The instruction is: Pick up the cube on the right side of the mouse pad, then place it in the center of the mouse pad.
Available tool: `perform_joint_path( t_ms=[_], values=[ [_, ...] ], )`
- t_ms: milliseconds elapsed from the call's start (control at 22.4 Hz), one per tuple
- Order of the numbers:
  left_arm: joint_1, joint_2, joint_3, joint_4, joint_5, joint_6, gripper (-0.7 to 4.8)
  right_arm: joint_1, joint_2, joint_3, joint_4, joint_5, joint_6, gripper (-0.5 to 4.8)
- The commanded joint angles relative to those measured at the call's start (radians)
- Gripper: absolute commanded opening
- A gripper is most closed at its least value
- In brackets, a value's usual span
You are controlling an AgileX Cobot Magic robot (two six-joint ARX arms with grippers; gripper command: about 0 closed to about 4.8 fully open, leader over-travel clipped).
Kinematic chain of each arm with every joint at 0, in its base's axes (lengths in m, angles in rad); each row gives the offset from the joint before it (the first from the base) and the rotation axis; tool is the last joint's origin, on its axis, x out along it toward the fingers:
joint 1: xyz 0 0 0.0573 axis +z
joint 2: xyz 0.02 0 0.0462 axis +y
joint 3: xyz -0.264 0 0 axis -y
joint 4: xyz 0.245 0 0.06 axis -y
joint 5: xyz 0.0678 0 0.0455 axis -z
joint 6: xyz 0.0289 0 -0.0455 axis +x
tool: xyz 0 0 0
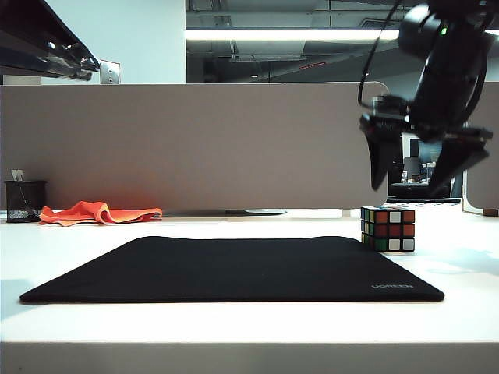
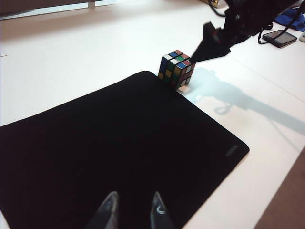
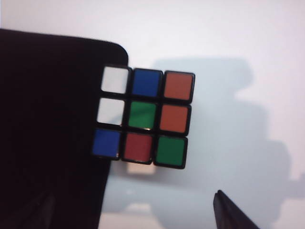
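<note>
Fingers of the right gripper [image 1: 421, 167] hang spread wide in the air, pointing down, with nothing between them. Directly below that gripper, and clear of it, sits the cube [image 1: 387, 228] on the white table [image 1: 234, 327]. The cube stands upright, just beside the far right corner of the mouse pad [image 1: 234, 269]; the right wrist view shows its left side overlapping the right edge of the pad, though whether it rests on the pad or only beside it cannot be told. Looking down from that wrist, the cube's top face [image 3: 144, 116] shows white, blue, orange, green and red stickers, and one dark fingertip [image 3: 231, 214] is well apart from it.

The left gripper [image 2: 133, 214] hovers over the near part of the mouse pad, its two fingers parted and empty. The cube [image 2: 176, 69] lies far ahead of it, beyond the pad's far corner, with the right gripper [image 2: 209, 45] poised just above and beside it. The pad's grey lettering [image 2: 231, 150] sits at the corner off to the side of the left gripper.

Far behind the left gripper's side of the table lie an orange cloth [image 1: 97, 212] and a black mesh pen holder [image 1: 23, 201] against a grey partition [image 1: 195, 140].
</note>
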Motion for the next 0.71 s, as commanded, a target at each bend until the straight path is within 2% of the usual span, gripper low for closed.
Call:
perform_joint_path(
  t_ms=[45, 402, 714],
  values=[
    [0.0, -0.002, 0.005, 0.014, 0.003, -0.003, 0.89, 0.002, 0.014, 0.008, 0.039, 0.006, -0.003, 4.79],
    [0.0, -0.002, 0.005, 0.013, 0.003, -0.003, 0.89, 0.002, 0.032, 0.011, 0.123, -0.021, -0.003, 4.79],
    [0.0, -0.002, 0.005, 0.011, 0.003, -0.003, 0.89, 0.003, 0.151, 0.157, -0.012, 0.007, -0.003, 4.79]
  ],
)
